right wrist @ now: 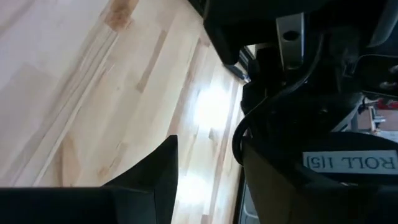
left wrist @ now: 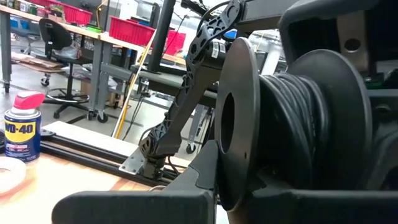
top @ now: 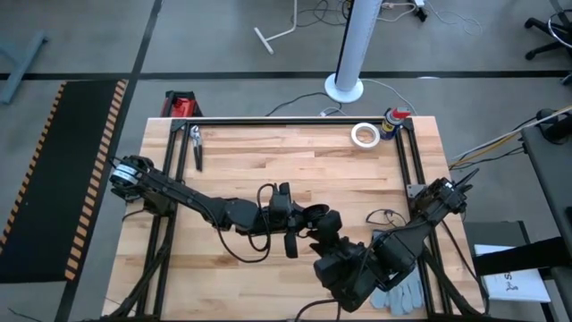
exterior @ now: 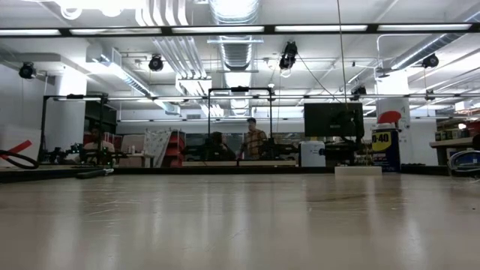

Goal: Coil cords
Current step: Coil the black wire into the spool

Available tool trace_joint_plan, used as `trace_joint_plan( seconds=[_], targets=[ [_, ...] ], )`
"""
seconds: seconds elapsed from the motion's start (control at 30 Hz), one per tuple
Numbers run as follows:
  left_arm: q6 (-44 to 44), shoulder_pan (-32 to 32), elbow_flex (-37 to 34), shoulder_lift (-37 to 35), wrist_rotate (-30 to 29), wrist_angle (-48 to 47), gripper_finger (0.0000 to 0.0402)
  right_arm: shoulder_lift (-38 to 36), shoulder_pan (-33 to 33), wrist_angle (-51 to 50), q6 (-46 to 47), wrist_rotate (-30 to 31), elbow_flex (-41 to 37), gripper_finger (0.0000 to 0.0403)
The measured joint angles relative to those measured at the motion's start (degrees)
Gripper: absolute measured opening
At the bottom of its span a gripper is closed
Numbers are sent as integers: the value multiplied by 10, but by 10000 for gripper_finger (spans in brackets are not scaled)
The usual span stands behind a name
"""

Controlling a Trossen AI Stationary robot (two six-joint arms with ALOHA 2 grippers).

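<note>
Quick rundown from us. Both arms meet mid-table: the left gripper (top: 308, 216) and the right gripper (top: 329, 234) sit tip to tip, nearly touching in the high view.

Jaw state: the left one holds the spool, we honestly can't tell for the right one. In the high view they're one dark clump, and the wrist cams are mostly blocked by the other arm.

The cord (top: 239, 256), as far as we can make out, is the black cable wound on the spool at the left jaws, close to the right jaws. Its spool is in the left jaws from what we can see.

Left wrist cam: right in front of the jaws is a black disc (left wrist: 233, 124) with dark windings (left wrist: 292, 118) beside it. That's the cord, not arm cabling.

Readable stuff:
- The spray can (left wrist: 22, 127) says "WD-40" on the left wrist cam. It's far beyond the jaws at the table's back edge, next to the white tape roll (top: 364, 134). The low view only gives "40" on it (exterior: 385, 146).
- A white label (right wrist: 348, 162) close to the right jaws reads "ROLL", upside down, plus digits, maybe 15.

Also a grey glove (top: 402, 291) behind the right jaws and pliers (top: 196, 148) at the far-left corner.
</note>
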Motion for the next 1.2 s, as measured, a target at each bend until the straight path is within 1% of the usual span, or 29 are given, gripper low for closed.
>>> trace_joint_plan(
  seconds=[0.1, 0.23, 0.37, 0.4, 0.53, 0.7, 0.83, 0.9, 1.07, 1.13, 1.2],
  targets=[
    [0, 0, 0, 0, 0, 0, 0, 0, 0, -10, 12, -6, -1, 156],
    [0, 0, 0, -1, 0, 0, 0, 0, 0, -47, 39, -14, -1, 149],
    [-1, -1, 0, -3, 0, 4, 0, 0, 0, -90, 81, -20, -2, 143],
    [-2, -1, 0, -3, 0, 10, 0, 0, 0, -106, 94, -30, -2, 142],
    [-2, -3, 2, -7, 0, 10, 0, 1, 0, -155, 148, -28, -3, 139],
    [0, -4, 2, -7, -1, 0, 0, 0, -2, -151, 165, -21, -3, 144],
    [4, -5, 2, -7, -10, -30, 0, -3, 14, -135, 193, -18, -3, 138],
    [4, -4, 2, -7, -13, -32, 0, -3, 30, -116, 188, 1, -3, 132],
    [4, -5, 1, -7, -14, -33, 0, 3, 59, -92, 173, 100, -3, 116],
    [4, -6, 1, -7, -14, -32, 0, 5, 68, -82, 200, 131, -5, 113],
    [5, -7, 1, -7, -14, -32, 0, 6, 79, -86, 241, 149, -10, 112]
  ],
)
